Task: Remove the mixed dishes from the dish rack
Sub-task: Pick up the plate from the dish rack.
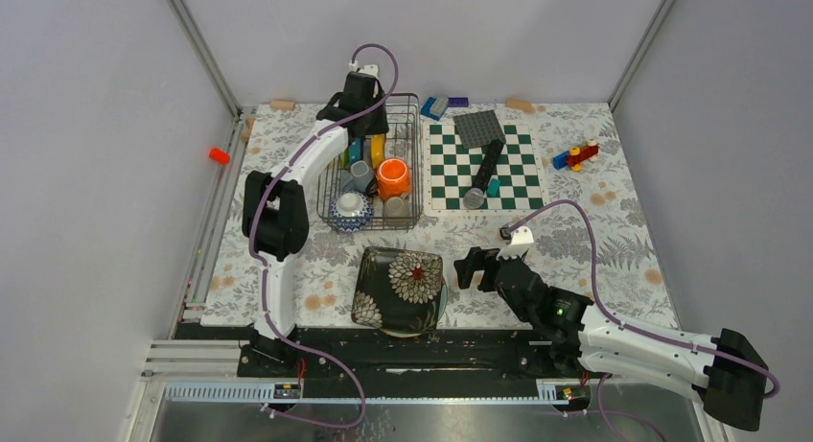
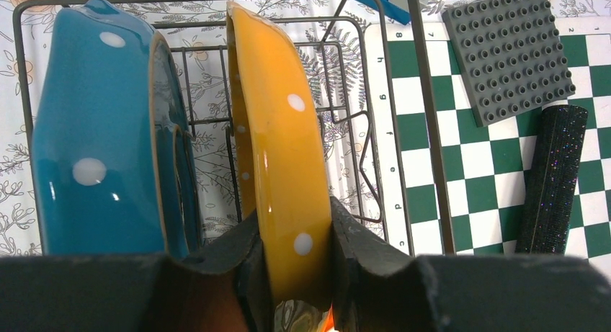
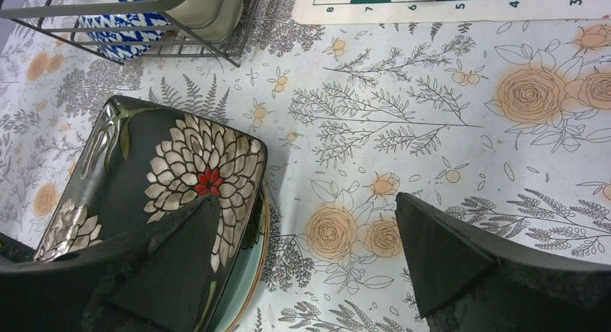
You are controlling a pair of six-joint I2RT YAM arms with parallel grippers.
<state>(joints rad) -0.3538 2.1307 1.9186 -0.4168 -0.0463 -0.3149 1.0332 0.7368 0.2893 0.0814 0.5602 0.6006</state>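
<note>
The dish rack (image 1: 418, 154) stands at the back left of the table. In the left wrist view an orange white-dotted plate (image 2: 277, 130) stands on edge in the rack wire (image 2: 375, 130), beside a blue white-dotted plate (image 2: 94, 137). My left gripper (image 2: 295, 274) is shut on the orange plate's rim. An orange mug (image 1: 393, 178), a grey cup (image 1: 361, 174) and a patterned bowl (image 1: 351, 210) sit in the rack's near half. A dark flowered plate (image 1: 400, 287) lies on the table on a green plate (image 3: 256, 253). My right gripper (image 3: 310, 253) is open, both fingers right of the dark plate.
A green-and-white checkerboard mat (image 1: 484, 166) lies right of the rack, carrying a grey studded square plate (image 1: 478, 127) and a black glittery cylinder (image 1: 487, 164). Toy bricks (image 1: 575, 156) lie at the far right, and a blue brick (image 1: 434, 106) sits behind the mat.
</note>
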